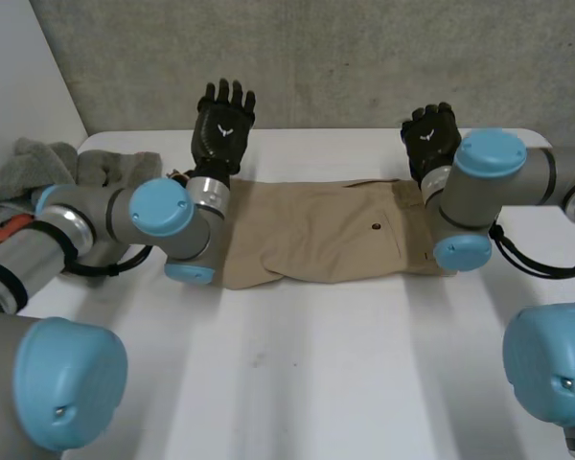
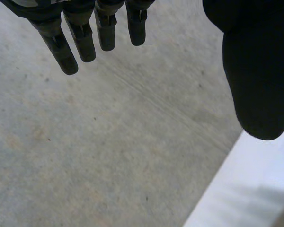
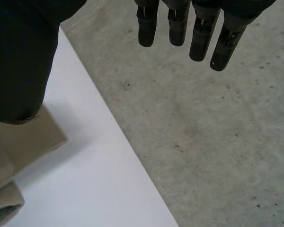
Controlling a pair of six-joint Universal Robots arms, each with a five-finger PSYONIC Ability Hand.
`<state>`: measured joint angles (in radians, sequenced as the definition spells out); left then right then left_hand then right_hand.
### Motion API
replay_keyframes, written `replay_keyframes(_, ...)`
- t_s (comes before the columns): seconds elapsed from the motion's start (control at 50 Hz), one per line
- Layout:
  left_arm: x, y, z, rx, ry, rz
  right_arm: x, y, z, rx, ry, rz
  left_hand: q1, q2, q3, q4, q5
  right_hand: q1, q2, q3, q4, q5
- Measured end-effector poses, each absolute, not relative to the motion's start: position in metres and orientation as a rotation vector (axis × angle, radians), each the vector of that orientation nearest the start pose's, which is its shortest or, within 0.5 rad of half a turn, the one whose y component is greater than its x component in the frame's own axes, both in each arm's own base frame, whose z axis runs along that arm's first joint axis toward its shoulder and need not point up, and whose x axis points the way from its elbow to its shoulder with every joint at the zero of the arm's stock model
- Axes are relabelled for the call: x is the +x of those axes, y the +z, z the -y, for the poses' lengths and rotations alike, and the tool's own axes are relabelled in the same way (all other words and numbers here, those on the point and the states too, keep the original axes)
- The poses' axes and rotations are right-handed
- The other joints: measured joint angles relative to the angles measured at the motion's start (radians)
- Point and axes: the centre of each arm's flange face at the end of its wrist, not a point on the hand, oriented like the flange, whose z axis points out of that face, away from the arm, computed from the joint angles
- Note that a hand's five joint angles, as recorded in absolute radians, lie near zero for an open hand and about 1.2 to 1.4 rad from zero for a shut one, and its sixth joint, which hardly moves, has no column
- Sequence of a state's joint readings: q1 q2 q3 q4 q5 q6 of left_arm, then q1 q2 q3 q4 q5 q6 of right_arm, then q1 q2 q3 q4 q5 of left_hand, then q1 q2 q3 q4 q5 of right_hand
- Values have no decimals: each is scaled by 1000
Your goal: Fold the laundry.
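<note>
Left hand (image 1: 223, 126) is seen raised at the far side of the table (image 1: 297, 374). Its fingers (image 2: 61, 52) are held straight and spread, the thumb (image 2: 258, 80) is set wide of them, and nothing is gripped. The fingertips are pointed toward the grey concrete wall (image 1: 316, 57); in the left wrist view the white table edge (image 2: 255, 189) is seen beneath the thumb. Well off to this hand's outer side, a heap of grey laundry (image 1: 48, 168) is piled at the table's corner, with something orange (image 1: 10, 227) tucked against it (what it is cannot be told).

Nearer the robot than both hands, a tan garment (image 1: 316, 230) is laid flat on the table, folded into a long band, with a small dark button (image 1: 376, 227) shown on its upper face. One end is placed by the left wrist, the other by the right wrist.

Right hand (image 1: 431, 139) is likewise lifted, beyond the garment's right end. Its fingers (image 3: 199, 38) are stretched out straight and parted from the thumb (image 3: 19, 61), and nothing is held. In the right wrist view a folded corner of the tan garment (image 3: 9, 156) is seen on the table (image 3: 85, 179) beside the thumb; whether the thumb is touching it cannot be told.
</note>
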<state>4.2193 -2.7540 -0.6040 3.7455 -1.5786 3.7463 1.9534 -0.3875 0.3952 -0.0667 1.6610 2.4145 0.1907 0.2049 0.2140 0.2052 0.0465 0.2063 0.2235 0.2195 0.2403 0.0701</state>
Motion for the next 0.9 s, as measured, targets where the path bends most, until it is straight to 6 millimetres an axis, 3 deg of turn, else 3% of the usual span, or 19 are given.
replay_keyframes(0.1, -374, 184, 404, 848, -2587, -1486, 308, 202, 432, -1053, -2433, -2132, 0, 0, 0, 0, 0, 0, 0, 0, 0, 0)
replay_keyframes(0.14, -371, 198, 389, 833, -2601, -1537, 301, 227, 415, -990, -2377, -2147, 0, 0, 0, 0, 0, 0, 0, 0, 0, 0)
replay_keyframes(0.18, -366, 205, 378, 826, -2594, -1589, 297, 238, 402, -974, -2322, -2159, 0, 0, 0, 0, 0, 0, 0, 0, 0, 0)
replay_keyframes(0.3, -351, 213, 351, 826, -2536, -1747, 287, 244, 368, -1014, -2137, -2226, 0, 0, 0, 0, 0, 0, 0, 0, 0, 0)
replay_keyframes(0.34, -338, 211, 330, 840, -2454, -1916, 277, 231, 349, -1055, -1956, -2322, 0, 0, 0, 0, 0, 0, 0, 0, 0, 0)
replay_keyframes(0.38, -337, 211, 328, 841, -2445, -1932, 275, 229, 347, -1058, -1936, -2334, 0, 0, 0, 0, 0, 0, 0, 0, 0, 0)
replay_keyframes(0.42, -327, 204, 311, 845, -2349, -2109, 264, 211, 337, -1058, -1780, -2426, 0, 0, 0, 0, 0, 1, 2, 3, 0, 0)
replay_keyframes(0.56, -311, 188, 289, 813, -2188, -2360, 251, 170, 340, -998, -1664, -2497, 0, 0, 0, 0, 0, 147, 178, 187, 167, 153)
replay_keyframes(0.76, -304, 179, 287, 794, -2145, -2400, 250, 135, 362, -970, -1724, -2464, 0, 0, 0, 0, 0, 268, 339, 345, 321, 296)
replay_keyframes(0.84, -303, 178, 287, 791, -2142, -2400, 253, 124, 368, -980, -1718, -2444, 0, 0, 0, 0, 0, 477, 602, 588, 565, 531)
replay_keyframes(0.88, -303, 177, 287, 792, -2141, -2401, 255, 120, 369, -985, -1715, -2433, 0, 0, 0, 0, 0, 645, 882, 878, 863, 815)
replay_keyframes(0.9, -303, 177, 287, 792, -2140, -2401, 255, 120, 370, -985, -1715, -2431, 0, 0, 0, 0, 0, 645, 882, 878, 863, 815)
